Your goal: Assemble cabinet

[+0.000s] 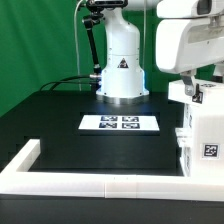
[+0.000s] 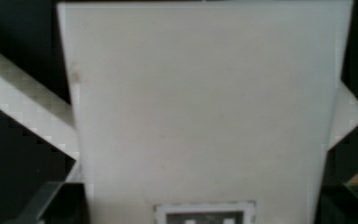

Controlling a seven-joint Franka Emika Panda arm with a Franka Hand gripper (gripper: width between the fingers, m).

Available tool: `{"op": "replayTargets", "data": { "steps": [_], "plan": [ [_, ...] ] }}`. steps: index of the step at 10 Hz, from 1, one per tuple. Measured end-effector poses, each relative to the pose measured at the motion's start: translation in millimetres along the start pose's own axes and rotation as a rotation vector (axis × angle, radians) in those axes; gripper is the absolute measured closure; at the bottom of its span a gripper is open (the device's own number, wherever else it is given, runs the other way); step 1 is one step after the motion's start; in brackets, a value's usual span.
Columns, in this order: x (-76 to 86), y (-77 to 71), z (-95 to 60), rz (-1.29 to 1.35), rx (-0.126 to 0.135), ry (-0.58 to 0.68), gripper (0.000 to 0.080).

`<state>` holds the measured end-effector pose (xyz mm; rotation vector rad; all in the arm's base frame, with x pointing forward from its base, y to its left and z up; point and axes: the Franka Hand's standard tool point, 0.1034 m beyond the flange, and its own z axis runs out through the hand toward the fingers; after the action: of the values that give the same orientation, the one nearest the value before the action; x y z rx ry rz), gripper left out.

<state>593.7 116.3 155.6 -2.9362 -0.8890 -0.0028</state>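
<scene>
The cabinet [image 1: 203,140] stands at the exterior view's right edge on the black table [image 1: 60,115], against the low white border frame [image 1: 90,178] — the arm's wrist right above it. Its white face [image 2: 202,100] fills the wrist view. Whether the fingers are spread or pinching — I cannot tell. The marker board [image 1: 119,123] lies nearby.

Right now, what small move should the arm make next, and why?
Probably a small turn of the gripped white top. In the wrist view the cabinet fills the frame, and the exterior view shows the arm right above it at the right edge. The claw itself is in sight at the cabinet's top edge, and most likely has a grip.
</scene>
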Motion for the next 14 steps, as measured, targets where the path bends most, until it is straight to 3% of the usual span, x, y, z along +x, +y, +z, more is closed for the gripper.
{"op": "replayTargets", "data": {
  "steps": [8, 13, 14],
  "plan": [
    [2.9, 0.7, -1.4, 0.750, 0.007, 0.015, 0.0242],
    [-1.2, 3.1, -1.9, 0.826, 0.005, 0.012, 0.0236],
    [-2.6, 2.1, -8.1, 0.811, 0.006, 0.014, 0.0070]
  ]
}}
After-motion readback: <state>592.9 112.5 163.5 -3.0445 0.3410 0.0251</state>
